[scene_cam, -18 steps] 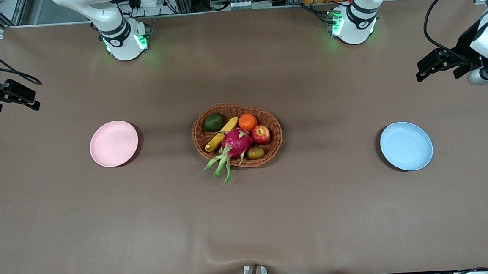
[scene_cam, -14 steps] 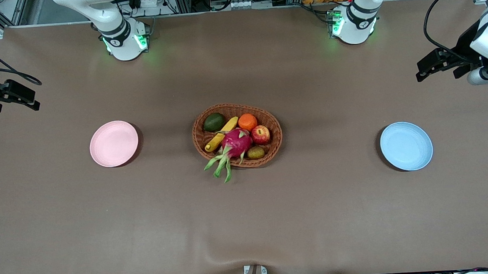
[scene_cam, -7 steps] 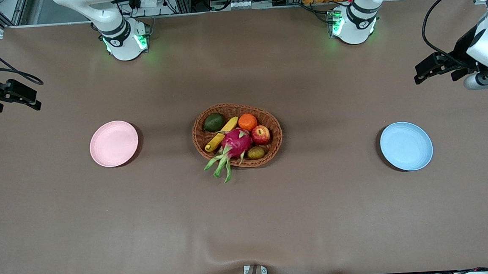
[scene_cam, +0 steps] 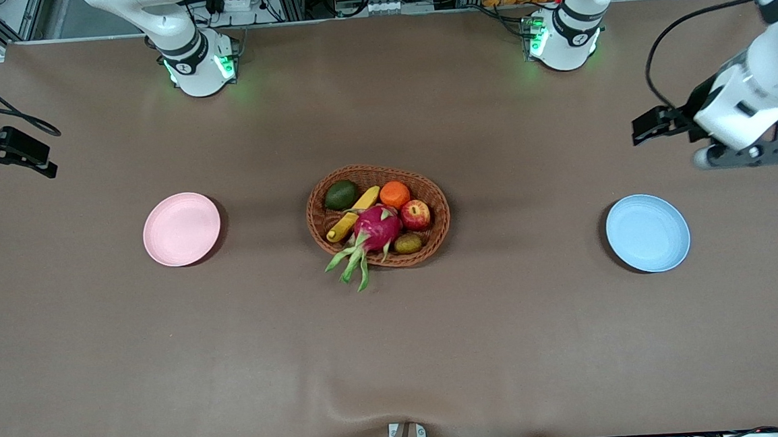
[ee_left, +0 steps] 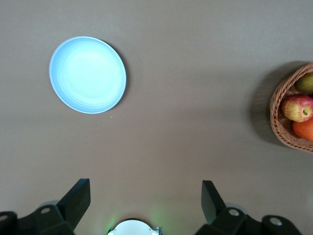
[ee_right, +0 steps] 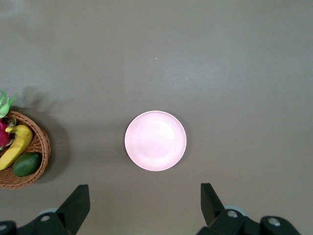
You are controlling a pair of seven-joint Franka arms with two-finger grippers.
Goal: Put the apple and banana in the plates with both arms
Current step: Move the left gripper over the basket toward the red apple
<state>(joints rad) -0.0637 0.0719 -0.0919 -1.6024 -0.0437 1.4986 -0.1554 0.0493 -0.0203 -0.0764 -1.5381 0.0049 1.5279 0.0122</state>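
The red apple (scene_cam: 416, 214) and the yellow banana (scene_cam: 353, 214) lie in the wicker basket (scene_cam: 376, 170) at the table's middle; the dragon fruit covers part of the banana. The pink plate (scene_cam: 181, 229) sits bare toward the right arm's end, the blue plate (scene_cam: 648, 232) bare toward the left arm's end. My left gripper (scene_cam: 647, 128) hangs open over bare cloth beside the blue plate (ee_left: 87, 74), with the apple (ee_left: 297, 107) at its view's edge. My right gripper (scene_cam: 45, 165) hangs open at the table's edge, looking down on the pink plate (ee_right: 155, 140) and banana (ee_right: 14, 145).
The basket also holds a pink dragon fruit (scene_cam: 376, 227), an orange (scene_cam: 395, 194), a dark green avocado (scene_cam: 341, 194) and a small brown fruit (scene_cam: 407, 244). Two other arms' bases (scene_cam: 201, 68) stand along the table's back edge. Brown cloth covers the table.
My left arm has swung in from the table's end toward the blue plate and the middle. My right gripper has shifted only slightly. The fruit and plates have not moved.
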